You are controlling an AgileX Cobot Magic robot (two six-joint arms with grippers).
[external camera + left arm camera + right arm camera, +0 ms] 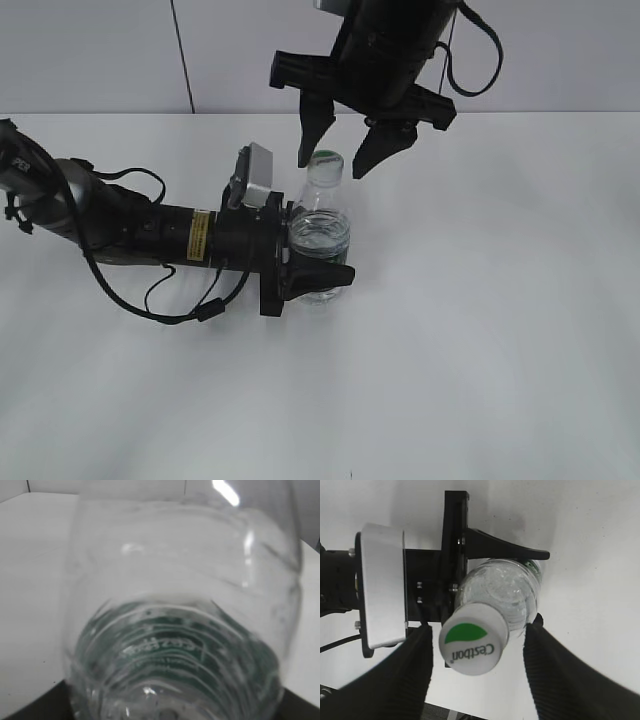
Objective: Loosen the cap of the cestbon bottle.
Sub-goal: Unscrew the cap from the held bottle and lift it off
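Clear thin plastic cestbon bottle (320,235) upright, centre frame, gripped round body by left gripper (318,262). Looks light, squashy, slick. Right gripper (476,652) above, jaws wide, straddling cap (473,638), not touching. Grab cap rim, approx mid-height.

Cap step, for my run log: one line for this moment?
left gripper: holds bottle | right gripper: open around cap | cap: on

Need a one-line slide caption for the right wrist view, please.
Open right gripper straddles the cap without touching, while the left gripper clamps the cestbon bottle.
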